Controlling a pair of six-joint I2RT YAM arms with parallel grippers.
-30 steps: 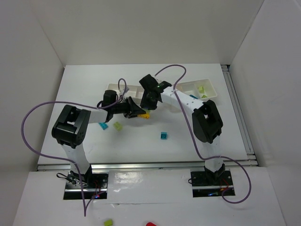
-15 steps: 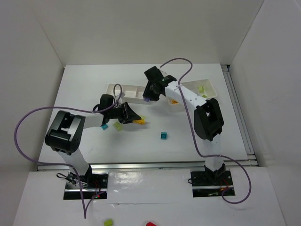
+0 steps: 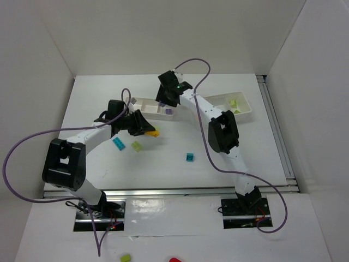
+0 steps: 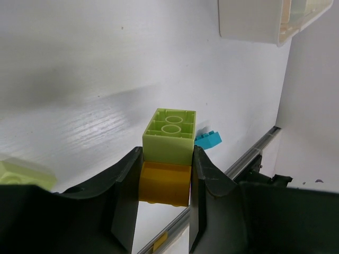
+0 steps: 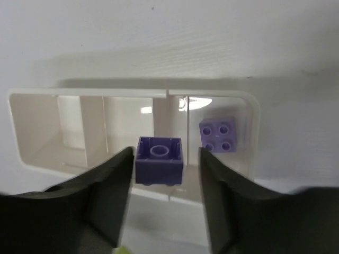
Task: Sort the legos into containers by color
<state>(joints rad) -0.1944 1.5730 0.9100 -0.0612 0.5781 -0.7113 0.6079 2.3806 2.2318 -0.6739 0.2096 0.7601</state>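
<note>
We judge the drop in hand: the right pincer (image 5: 165, 161) stands parted around a purple brick (image 5: 159, 159) above the left tray (image 5: 256, 137), near its second purple brick (image 5: 218, 135), while the left pincer (image 4: 165, 177), near that tray, clamps a lime-and-yellow stack (image 4: 169, 135) needing separation next.

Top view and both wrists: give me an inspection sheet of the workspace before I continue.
Surface: white table.
Job's things: left tray holds a lavender brick; right tray holds lime bricks; loose on the table: cyan brick, lime brick, teal brick.
Clutter: lime piece and red piece on the near ledge, off the table.
Grippers: left gripper shut on lime-on-yellow brick pair; right gripper open around purple brick above left tray.
Cables: purple cables loop off both arms.
Surroundings: white walls; nothing else seen.
</note>
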